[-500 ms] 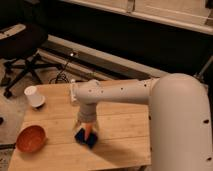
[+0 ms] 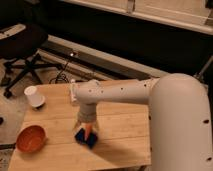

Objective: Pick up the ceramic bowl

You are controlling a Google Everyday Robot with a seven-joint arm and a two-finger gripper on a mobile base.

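Observation:
The ceramic bowl (image 2: 31, 138) is round, shallow and glossy orange-brown. It sits on the wooden table (image 2: 120, 145) near the front left corner. My white arm (image 2: 125, 92) reaches in from the right across the table. My gripper (image 2: 86, 129) hangs down near the table's middle, well to the right of the bowl and not touching it. It is right over a small blue object (image 2: 86, 139) with an orange bit showing.
A small white cup (image 2: 34, 96) stands at the table's back left corner. A small white item (image 2: 73, 90) sits at the back edge by my arm. A black office chair (image 2: 22, 47) and cables (image 2: 62, 75) are on the floor behind.

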